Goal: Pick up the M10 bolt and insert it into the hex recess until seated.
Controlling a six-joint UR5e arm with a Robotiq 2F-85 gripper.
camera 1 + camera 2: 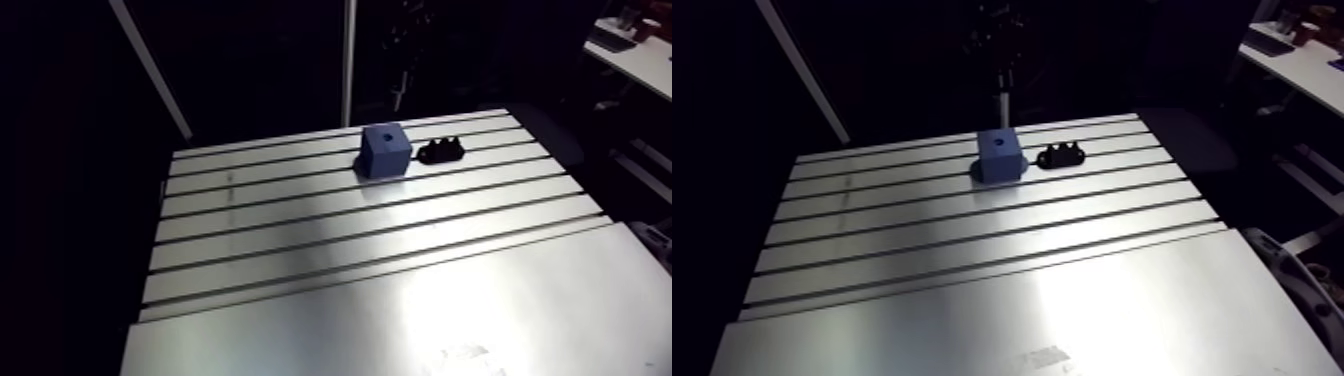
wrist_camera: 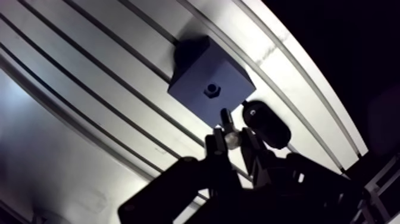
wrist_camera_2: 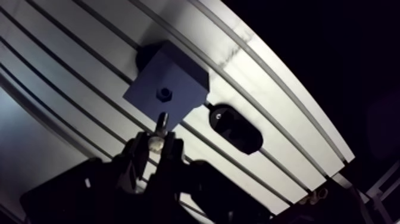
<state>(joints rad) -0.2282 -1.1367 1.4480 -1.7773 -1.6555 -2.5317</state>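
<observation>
With the fingers (image 3: 140, 154) clamped on the small silvery M10 bolt (image 3: 162, 124), its tip ahead of them near the hex recess (image 3: 163, 93) in the blue cube-shaped block (image 3: 181, 77) on the slotted aluminium bench (image 3: 65, 89), centring squarely and feeding slowly seems wise.

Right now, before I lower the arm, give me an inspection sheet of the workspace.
Surface: slotted aluminium table, bare metal.
Job's things: blue block standing on the table, hex recess in its top face empty; M10 bolt held, not yet inserted.
Clutter: black holder beside the block.
Gripper: jaws shut on the bolt's head end, shank pointing toward the recess.
Cables: nothing seen.
Surroundings: white desk with items on it off to the side, upright pole behind the table.
</observation>
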